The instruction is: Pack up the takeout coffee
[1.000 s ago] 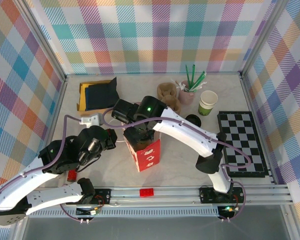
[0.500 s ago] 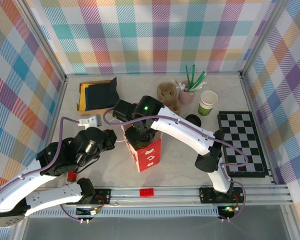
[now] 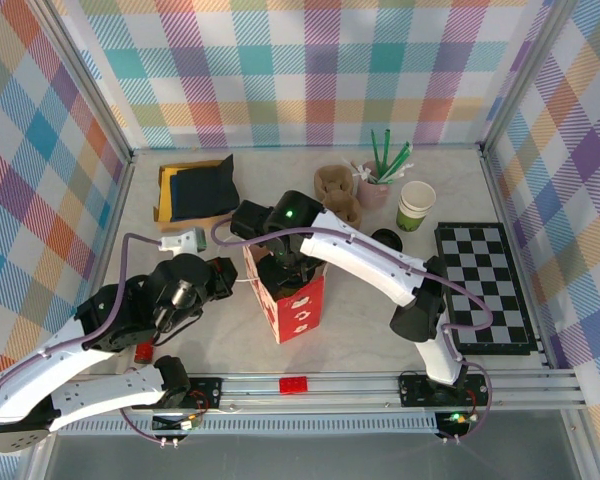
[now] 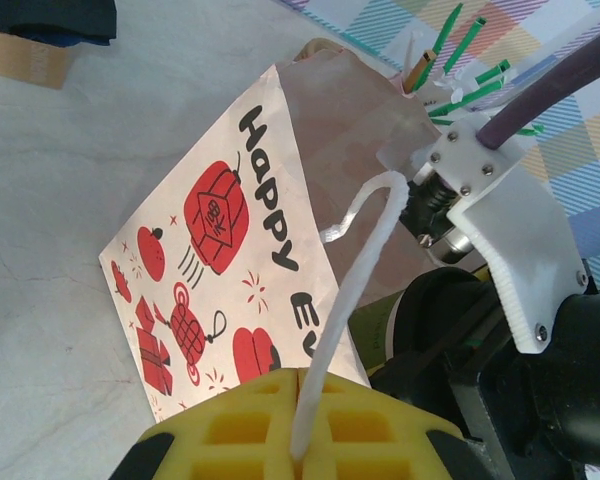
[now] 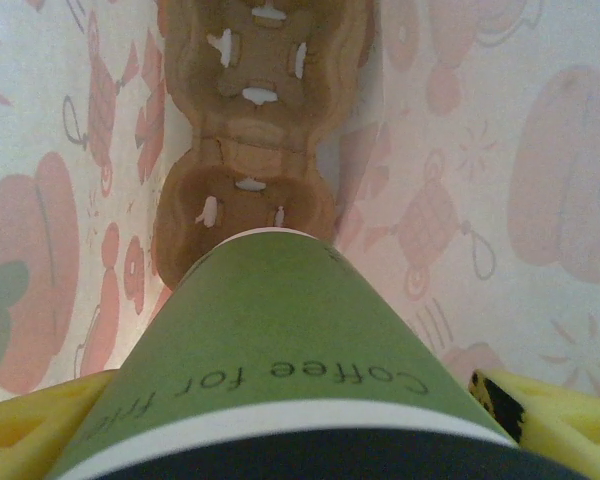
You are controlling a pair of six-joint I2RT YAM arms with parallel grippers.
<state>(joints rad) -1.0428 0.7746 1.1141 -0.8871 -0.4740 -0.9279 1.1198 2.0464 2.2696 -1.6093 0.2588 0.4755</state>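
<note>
You are gripping the takeout coffee (image 5: 280, 350) with your right tool (image 5: 285, 420). Its yellow fingers (image 5: 550, 420) are spread wide and clasping the green cup from both sides, with the lidded end sitting toward the wrist. The cup is hanging inside the red paper bag (image 3: 298, 312), which is standing upright near the middle of the bench (image 3: 380, 340), a little toward the near edge. A brown cup carrier (image 5: 250, 130) is lying on the bag's floor below the cup; whether the cup is touching it cannot be told.

Your left tool (image 4: 298, 445) is pressed together, pinching the bag's white string handle (image 4: 355, 260). It is holding the handle taut on the side of the bag facing the bench's left edge.

Toward the far edge, a pink cup of green straws (image 3: 376, 180) is standing just beside a white-and-green cup (image 3: 416, 205). A checkered board (image 3: 483, 285) is lying along the right edge.
</note>
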